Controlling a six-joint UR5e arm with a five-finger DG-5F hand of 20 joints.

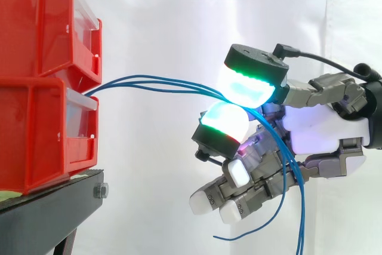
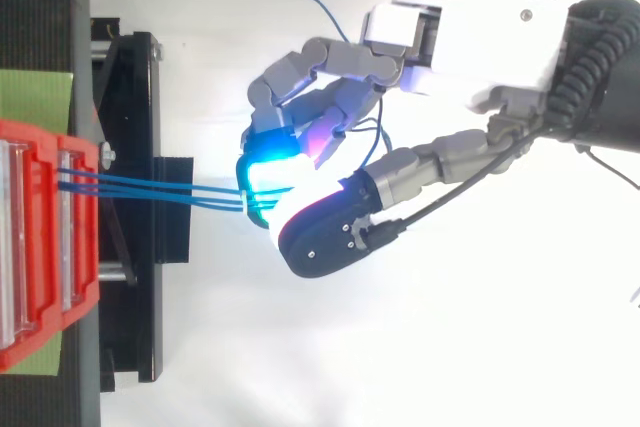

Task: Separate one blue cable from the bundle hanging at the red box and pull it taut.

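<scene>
Hand [image 1: 322, 129]: centre right of the side view, its wrist at the right edge; in the top view it reaches from the upper right toward the middle
Hand state: closed in a pinch on the cables, which run in between an upper and a lower pad [image 1: 248, 88]; the remaining fingers are curled underneath, toward the lower middle of the frame
Pad glow: green and cyan on the upper pad, green with a red edge on the lower one in the side view; cyan and magenta from above
Cables [image 2: 150, 187]: three thin blue strands, close together, one slightly parted from the others; they leave the gap between the bins at centre left and reach the pinch at mid-frame
Cable run: a shallow arc in the side view, close to straight and parallel from above
Loose ends: past the pinch the strands drop beside the curled fingers to the lower right of the side view, one end curling toward the bottom middle
Bins [image 1: 42, 129]: two red ones stacked at the left edge
Stand [image 1: 54, 207]: black, under the bins, lower left
Curtain [image 1: 179, 16]: white, behind everything
</scene>
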